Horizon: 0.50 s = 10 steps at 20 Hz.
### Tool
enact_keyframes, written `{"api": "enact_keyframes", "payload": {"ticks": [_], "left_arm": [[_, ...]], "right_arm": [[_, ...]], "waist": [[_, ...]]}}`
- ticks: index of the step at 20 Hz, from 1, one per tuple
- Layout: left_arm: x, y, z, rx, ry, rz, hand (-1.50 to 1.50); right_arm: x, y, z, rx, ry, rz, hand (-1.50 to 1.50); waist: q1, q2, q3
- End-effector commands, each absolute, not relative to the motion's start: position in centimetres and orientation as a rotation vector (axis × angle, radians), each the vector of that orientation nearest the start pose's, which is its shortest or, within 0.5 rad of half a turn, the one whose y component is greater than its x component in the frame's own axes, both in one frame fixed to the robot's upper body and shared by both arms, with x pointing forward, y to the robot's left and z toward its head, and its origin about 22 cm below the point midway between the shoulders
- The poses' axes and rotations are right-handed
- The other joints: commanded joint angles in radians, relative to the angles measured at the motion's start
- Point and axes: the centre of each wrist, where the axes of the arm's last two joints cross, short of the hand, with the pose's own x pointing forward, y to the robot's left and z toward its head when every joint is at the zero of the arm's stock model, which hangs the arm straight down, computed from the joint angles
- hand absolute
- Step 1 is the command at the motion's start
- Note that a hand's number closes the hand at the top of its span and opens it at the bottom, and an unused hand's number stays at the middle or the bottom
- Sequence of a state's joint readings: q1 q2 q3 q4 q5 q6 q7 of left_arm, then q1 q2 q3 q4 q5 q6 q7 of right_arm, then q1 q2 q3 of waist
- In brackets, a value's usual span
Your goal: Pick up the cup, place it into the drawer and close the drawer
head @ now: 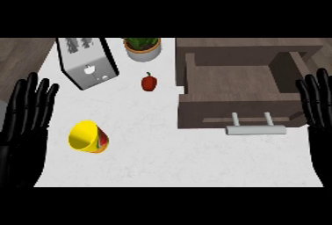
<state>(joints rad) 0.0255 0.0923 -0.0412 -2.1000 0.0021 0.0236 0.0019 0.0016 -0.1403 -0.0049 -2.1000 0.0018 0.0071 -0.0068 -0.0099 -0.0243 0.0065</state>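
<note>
A yellow cup (pixel 88 137) with a red and green pattern stands upright on the white counter (pixel 162 154), its mouth turned up. The brown wooden drawer (pixel 240 85) stands pulled open at the right, nothing inside it, with a grey bar handle (pixel 256 129) on its front. My left hand (pixel 24 118) rests open at the left edge, fingers up, a little left of the cup. At the right edge my right hand (pixel 319 112) rests open beside the drawer's front corner.
A silver toaster (pixel 86 61) stands at the back left. Next to it is a potted green plant (pixel 142 47), and a small red pepper (pixel 149 82) sits on the counter just left of the drawer.
</note>
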Motion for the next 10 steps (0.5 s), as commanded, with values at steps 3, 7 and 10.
{"api": "enact_keyframes", "payload": {"ticks": [3,7,10], "left_arm": [[18.9,22.6,12.3,0.022,-2.078,-0.107,-1.50],[19.0,22.4,10.5,-0.131,-1.949,0.118,-1.50],[17.6,23.0,10.1,-0.116,-1.915,0.145,-1.50]], "right_arm": [[20.9,-24.1,13.8,-0.088,-2.106,0.086,-1.50],[21.4,-24.6,12.6,-0.115,-2.004,0.237,-1.50],[22.3,-24.3,12.3,-0.118,-2.024,0.222,-1.50]], "waist": [[0.012,0.023,-0.007],[0.020,0.025,-0.009],[0.019,0.024,-0.007]]}}
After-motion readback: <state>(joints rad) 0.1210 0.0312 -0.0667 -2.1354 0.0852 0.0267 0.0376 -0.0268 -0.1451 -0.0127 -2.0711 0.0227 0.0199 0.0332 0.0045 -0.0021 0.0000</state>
